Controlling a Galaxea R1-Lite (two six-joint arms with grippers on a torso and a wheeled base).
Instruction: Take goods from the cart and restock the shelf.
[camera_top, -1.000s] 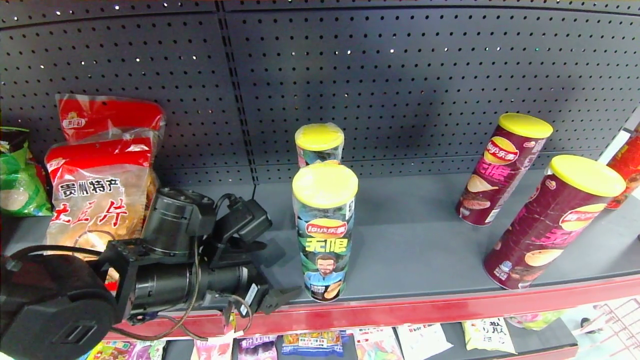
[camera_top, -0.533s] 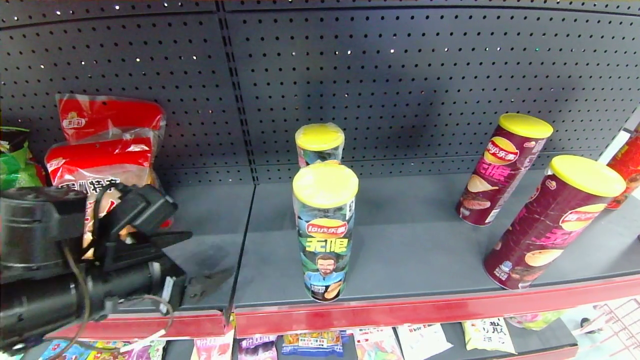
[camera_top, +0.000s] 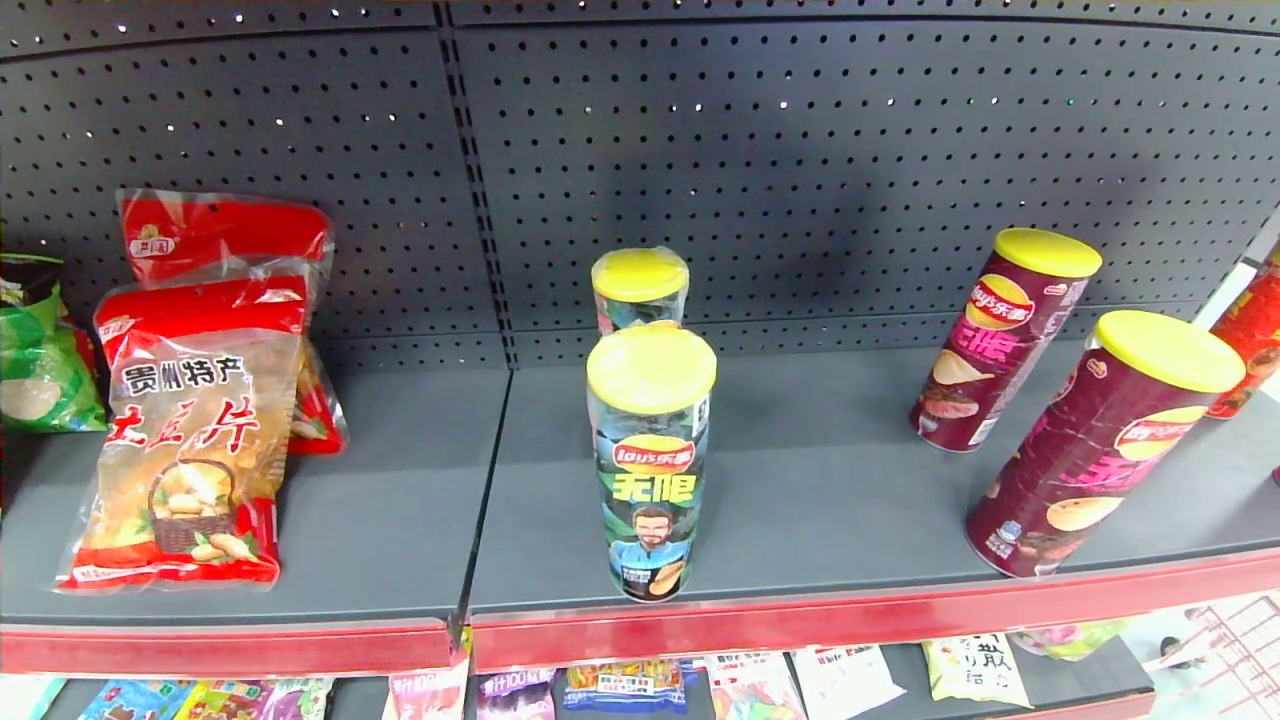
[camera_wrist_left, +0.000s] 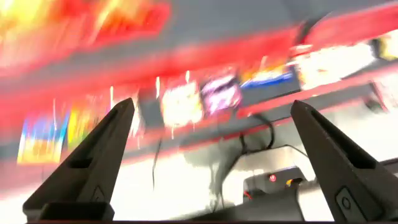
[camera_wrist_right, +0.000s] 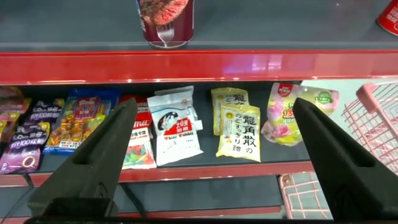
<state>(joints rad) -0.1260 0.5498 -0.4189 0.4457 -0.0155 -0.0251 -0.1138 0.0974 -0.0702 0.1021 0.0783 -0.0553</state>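
As the head view faces it, back panel: a dark grey perforated metal back panel (camera_top: 800, 150) rises behind all the goods.
Shelf: a grey metal shelf (camera_top: 820, 500) with a red front lip carries the bags and cans.
Lower shelf: a second grey lower shelf (camera_wrist_right: 217, 169), also red-lipped, sits beneath it, with flat, colourful snack packets (camera_wrist_right: 176, 127) lying in a row.
Cart: a pink wire cart (camera_wrist_right: 376, 124) stands just beside the lower shelf's end.
Bags: a clear plastic bag (camera_top: 190, 430) with a red top and pale crisps inside rests at the shelf's left, reaching close to the lip. A second like it (camera_top: 220, 235) stands behind, against the back panel. A green bag (camera_top: 40, 350) sits at the far left edge.
Maroon cans: two tall maroon cans with yellow lids stand at the right, one at the lip (camera_top: 1100, 450), one farther back (camera_top: 1000, 340), apart.
Green-and-blue cans: two yellow-lidded green-and-blue cans stand mid-shelf, one near the lip (camera_top: 652, 470), one directly behind (camera_top: 640, 290).
Left end effector: the left end effector (camera_wrist_left: 211, 162) is spread wide and empty; its background is blurred.
Right end effector: the right end effector (camera_wrist_right: 214, 162) is spread wide and empty, below the shelf's lip, facing the packets.
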